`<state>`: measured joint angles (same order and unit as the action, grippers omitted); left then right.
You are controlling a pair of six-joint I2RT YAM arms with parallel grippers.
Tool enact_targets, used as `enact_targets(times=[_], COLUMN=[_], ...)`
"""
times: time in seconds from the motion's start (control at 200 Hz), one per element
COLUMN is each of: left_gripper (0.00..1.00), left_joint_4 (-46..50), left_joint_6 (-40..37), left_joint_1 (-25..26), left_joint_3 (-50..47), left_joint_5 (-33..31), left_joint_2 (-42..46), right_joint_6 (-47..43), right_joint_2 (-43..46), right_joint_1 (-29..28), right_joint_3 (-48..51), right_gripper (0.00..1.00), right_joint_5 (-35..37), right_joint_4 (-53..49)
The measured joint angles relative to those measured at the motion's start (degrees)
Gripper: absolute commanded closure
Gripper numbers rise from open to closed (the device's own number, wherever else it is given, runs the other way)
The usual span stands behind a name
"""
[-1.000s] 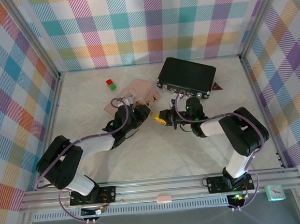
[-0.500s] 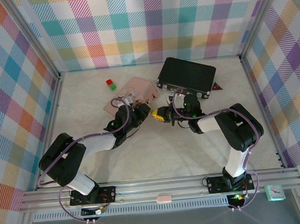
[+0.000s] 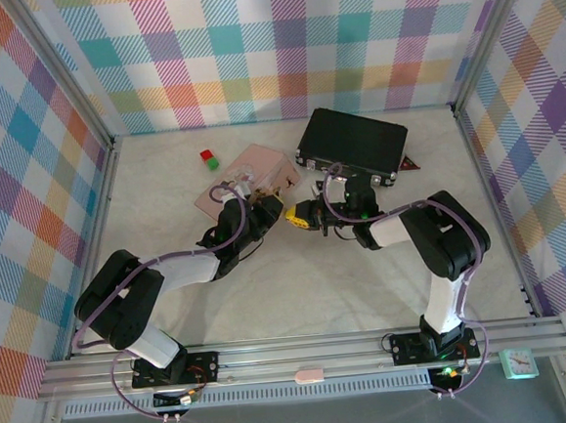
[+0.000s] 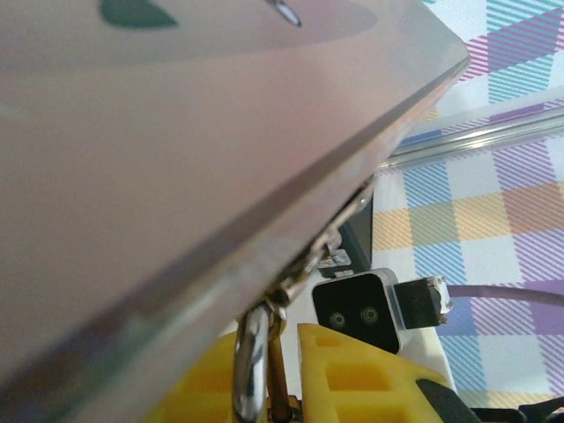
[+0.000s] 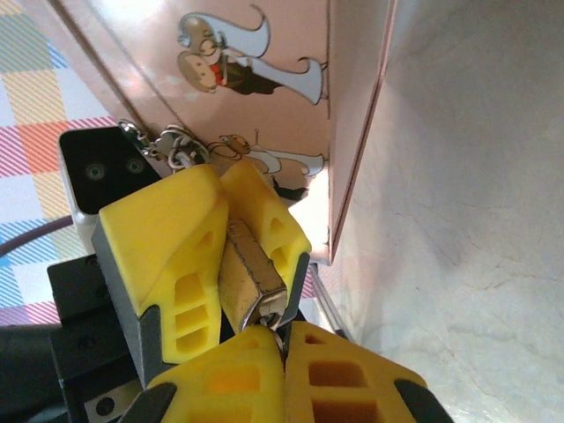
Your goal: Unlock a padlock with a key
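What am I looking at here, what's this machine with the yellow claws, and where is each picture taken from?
These are two robot arms bolted to the near edge of a table. One picture looks down from above. The other two come from a camera on each wrist. On the table lie a pink box, a black case, a red cube and a green cube. The arms meet beside the pink box. In the right wrist view, the left gripper pinches a small brass padlock. The right gripper is shut right at the padlock's silvery end. I can't tell whether the key is pinched there.
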<state>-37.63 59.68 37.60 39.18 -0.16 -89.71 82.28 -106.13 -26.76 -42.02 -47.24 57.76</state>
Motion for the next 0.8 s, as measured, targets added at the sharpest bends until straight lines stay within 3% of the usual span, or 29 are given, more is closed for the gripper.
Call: enact_targets(times=[0.245, 0.385, 0.585, 0.8], left_gripper=[1.0, 1.0, 1.0, 1.0], left_joint_4=[-5.0, -13.3, -29.1, -32.2], left_joint_6=[-2.9, -4.5, -3.8, -3.7], left_joint_1=[0.0, 0.0, -0.1, -0.1], left_joint_3=[-0.7, -2.4, -3.8, -3.8], left_joint_5=[-0.7, -1.3, -2.6, -4.5], left_joint_2=[0.0, -1.6, -9.5, -11.3], right_joint_6=[20.4, 29.8, 34.7, 36.1], right_joint_2=[-2.3, -2.2, -1.8, -2.3], right_joint_1=[0.8, 0.8, 0.8, -0.2], right_joint_3=[0.0, 0.0, 0.9, 1.1], right_gripper=[1.0, 1.0, 1.0, 1.0], right_joint_5=[-1.3, -0.2, 5.3, 8.5], right_joint_4=[10.4, 13.2, 12.9, 13.1])
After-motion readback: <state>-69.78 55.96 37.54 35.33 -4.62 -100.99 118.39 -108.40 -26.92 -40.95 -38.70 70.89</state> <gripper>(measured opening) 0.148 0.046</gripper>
